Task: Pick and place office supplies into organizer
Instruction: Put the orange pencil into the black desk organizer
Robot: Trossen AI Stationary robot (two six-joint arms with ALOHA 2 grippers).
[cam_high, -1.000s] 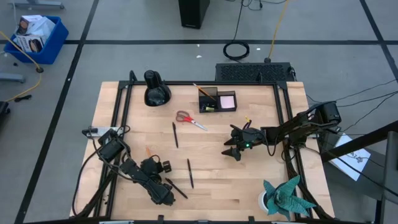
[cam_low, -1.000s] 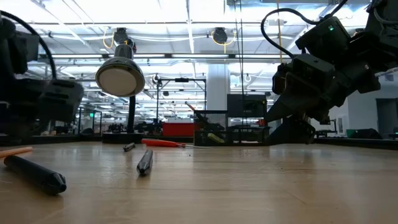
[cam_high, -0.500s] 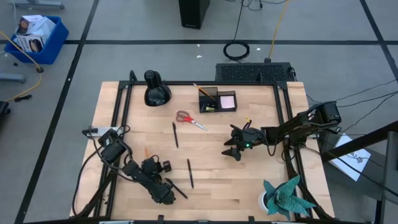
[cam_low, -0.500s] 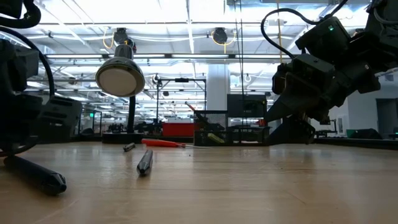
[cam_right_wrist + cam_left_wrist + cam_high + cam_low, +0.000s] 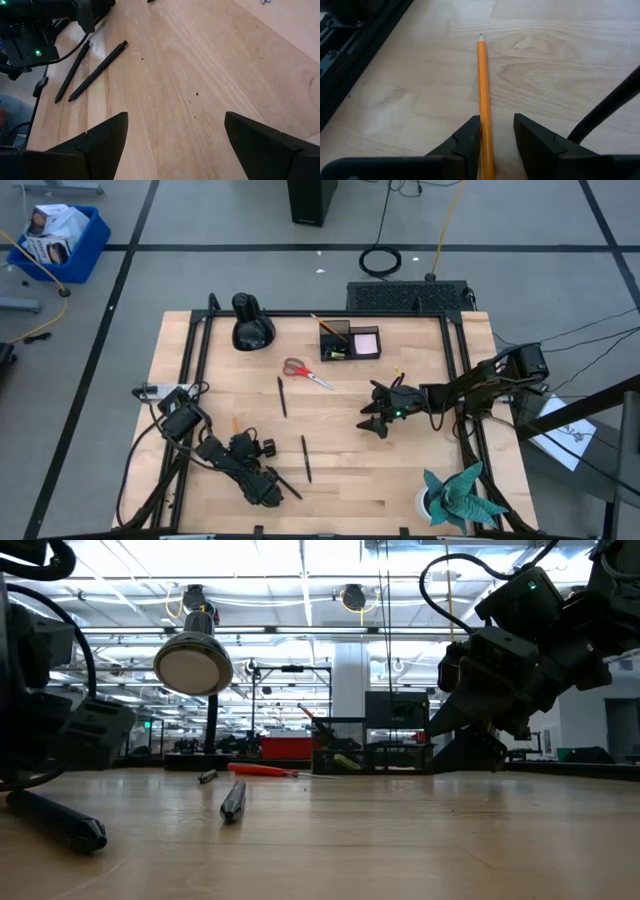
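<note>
Organizer (image 5: 349, 340) holds pink sticky-note pad (image 5: 365, 341) and pencil (image 5: 325, 326).

An orange-yellow pencil (image 5: 483, 95) is lying on the pale, wood-grained counter (image 5: 560, 60), showing a dark tip. Red handles are marking the scissors (image 5: 305, 372), a pink sticky-note pad (image 5: 365, 342) is sitting in the black organizer (image 5: 333, 340), and the pens (image 5: 96, 71) are showing black.

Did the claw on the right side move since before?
No. The right claw stays open above the table, same spot beside the red scissors.
</note>
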